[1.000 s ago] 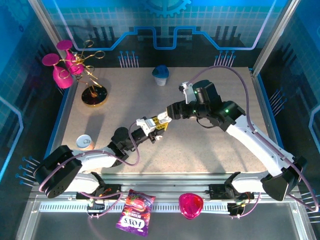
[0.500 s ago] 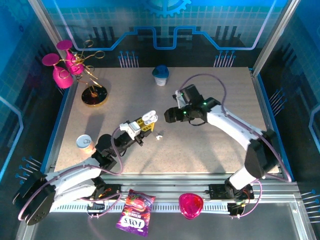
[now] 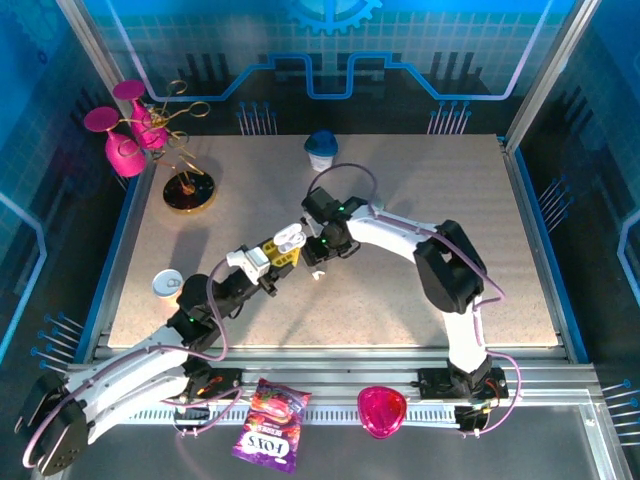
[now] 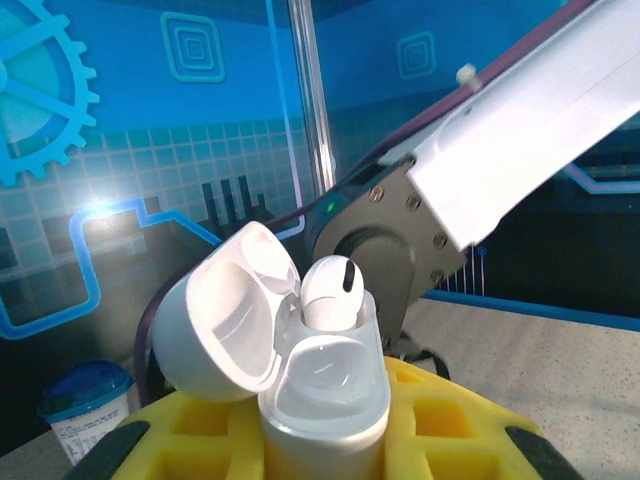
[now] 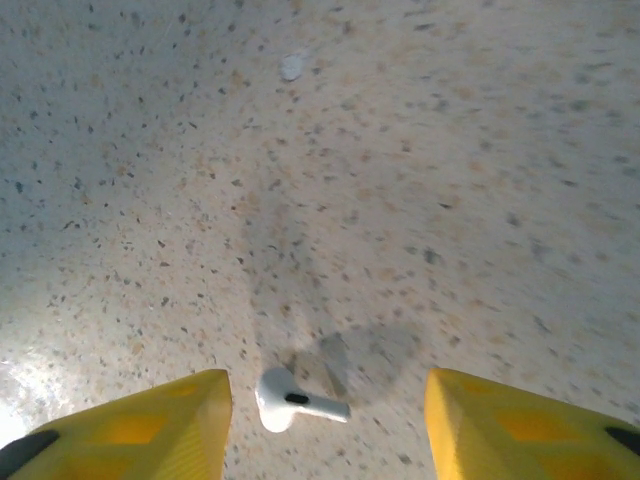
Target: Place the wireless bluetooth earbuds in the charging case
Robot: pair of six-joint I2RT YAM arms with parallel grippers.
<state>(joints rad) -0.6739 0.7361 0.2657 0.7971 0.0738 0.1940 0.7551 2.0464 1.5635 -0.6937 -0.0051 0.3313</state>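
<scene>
The white charging case (image 4: 325, 400) stands upright with its lid (image 4: 225, 310) flipped open to the left, and my left gripper (image 3: 280, 248) is shut on it between yellow fingers (image 4: 450, 420). One white earbud (image 4: 330, 290) sits in the case's far socket; the near socket is bare. A second earbud (image 5: 295, 400) lies on its side on the speckled table, also seen from above (image 3: 318, 272). My right gripper (image 5: 325, 425) hangs low over it, open, with its yellow fingers (image 5: 150, 425) on either side and not touching it. From above, the right gripper (image 3: 316, 256) is just right of the case (image 3: 290, 236).
A blue-lidded cup (image 3: 321, 150) stands at the back middle. A gold stand (image 3: 188, 190) with pink glasses (image 3: 125, 150) is at the back left. A small round tin (image 3: 168, 284) lies near the left edge. A candy bag (image 3: 268, 425) and a pink item (image 3: 382, 410) rest in front of the table.
My right arm swung left and came down over the earbud on the table, its jaws narrowing. My left gripper drew back to the left with the open case.
</scene>
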